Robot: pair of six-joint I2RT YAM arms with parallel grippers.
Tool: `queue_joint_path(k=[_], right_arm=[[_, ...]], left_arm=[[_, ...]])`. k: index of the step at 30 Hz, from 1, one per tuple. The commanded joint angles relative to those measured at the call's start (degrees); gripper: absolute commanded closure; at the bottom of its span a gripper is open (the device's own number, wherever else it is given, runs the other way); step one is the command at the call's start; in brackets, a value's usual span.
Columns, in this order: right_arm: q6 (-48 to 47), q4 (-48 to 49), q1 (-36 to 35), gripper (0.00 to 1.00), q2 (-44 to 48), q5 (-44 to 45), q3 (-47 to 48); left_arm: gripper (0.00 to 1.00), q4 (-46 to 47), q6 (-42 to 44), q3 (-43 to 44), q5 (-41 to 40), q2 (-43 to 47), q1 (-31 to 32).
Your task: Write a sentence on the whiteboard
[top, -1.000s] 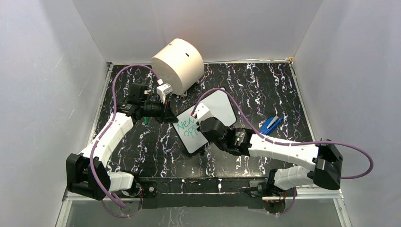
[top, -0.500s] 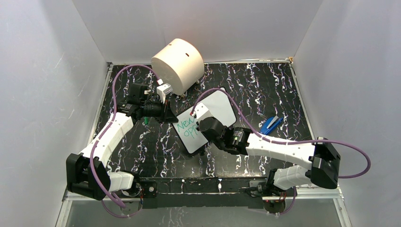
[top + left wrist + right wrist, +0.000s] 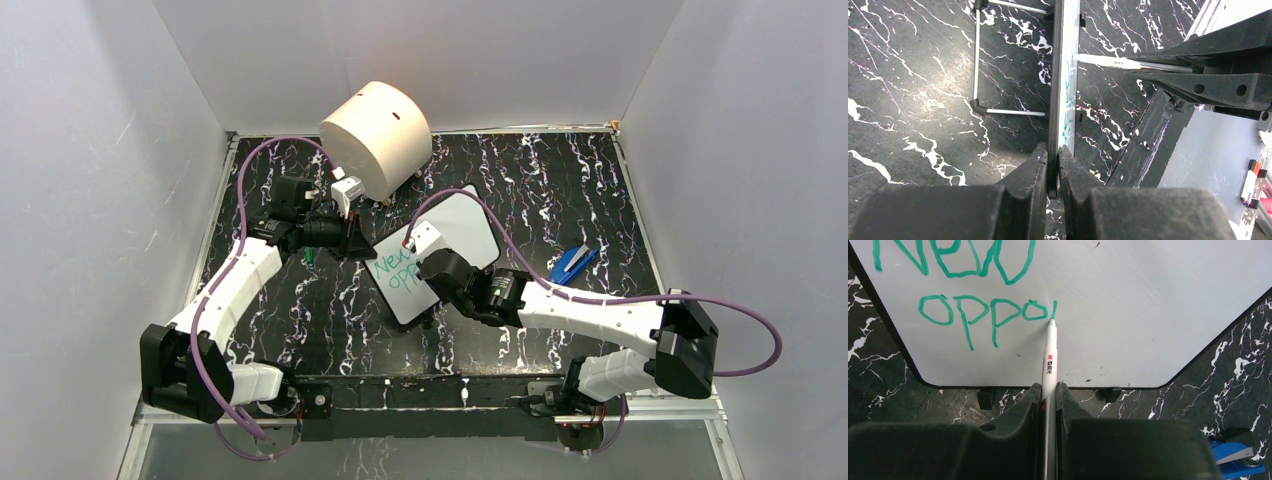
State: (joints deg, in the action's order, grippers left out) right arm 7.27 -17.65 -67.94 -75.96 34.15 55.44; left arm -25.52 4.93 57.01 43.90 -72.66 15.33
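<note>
The small white rectangular whiteboard with a thin black rim is propped near the middle of the black marbled counter. Its left edge is clamped in the left end effector. The right end effector is closed on a white green-tipped marker, whose tip touches the board just right of "oppo" in the green handwritten sentence. Light, even pressure is advised, the board being braced firmly and further letters spaced rightward along the same line.
</note>
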Motion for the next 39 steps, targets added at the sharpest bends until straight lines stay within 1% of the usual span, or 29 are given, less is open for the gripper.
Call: queue_joint_path(k=[1,12,20,39], right_arm=[[1.6,-0.71,0.27,1.0,-0.67,-1.54,2.02],[1.53,-0.84,0.27,1.0,-0.82,-1.47,2.37],[0.27,2.81,0.27,1.0,0.42,-0.63,2.07],[-1.32,6.34,0.31,1.0,0.6,1.01,3.03]], left_arm=[[1.0,-2.26,2.63,-0.01,-4.05,-0.64,-0.1],[1.0,-2.26,2.63,-0.03,-3.79,-0.9,-0.07],[1.0,-2.27,2.63,0.1,-3.63,-1.16,-0.11],[1.0,-2.3,2.54,0.06,-3.46,-1.25,-0.07]])
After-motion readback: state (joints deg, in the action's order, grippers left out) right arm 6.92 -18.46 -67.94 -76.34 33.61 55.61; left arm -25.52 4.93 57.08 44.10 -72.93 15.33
